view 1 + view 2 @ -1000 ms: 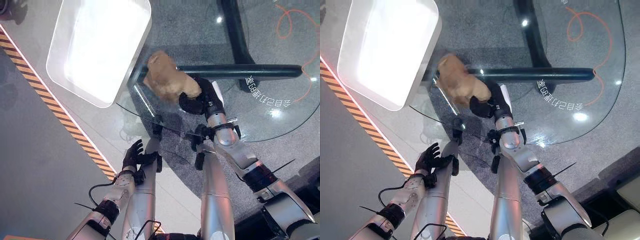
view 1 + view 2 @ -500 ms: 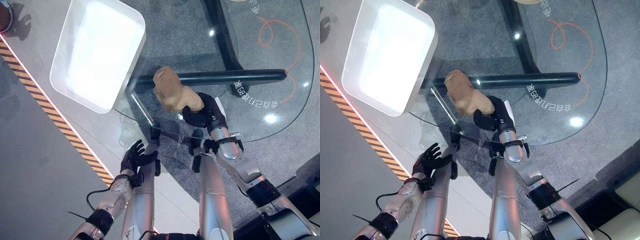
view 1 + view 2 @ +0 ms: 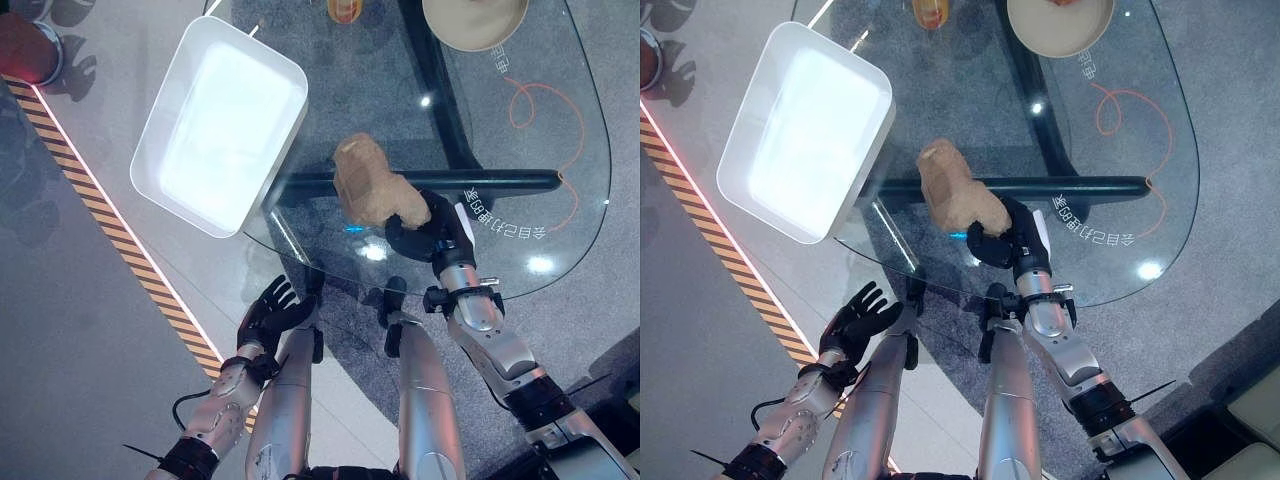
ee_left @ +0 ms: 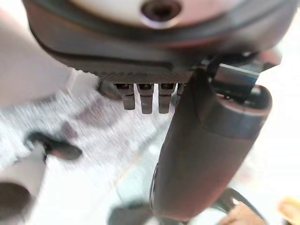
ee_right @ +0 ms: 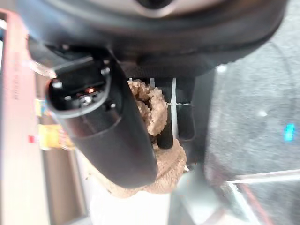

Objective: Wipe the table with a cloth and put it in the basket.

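Cloth is held bunched above the glass surface, near its front edge — the right robot hand is gripping its near end, fingers curled into the fabric (the right wrist view is showing this plainly). The white basket is sitting on the surface's left edge. The left robot hand is hanging lower down, fingers spread and holding nothing.

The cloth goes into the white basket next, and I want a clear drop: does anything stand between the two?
Nothing visible does. The right hand grips the tan cloth over the glass table; the white basket sits on the table's edge to the left, open. The bowl stands at the far end, out of the path.
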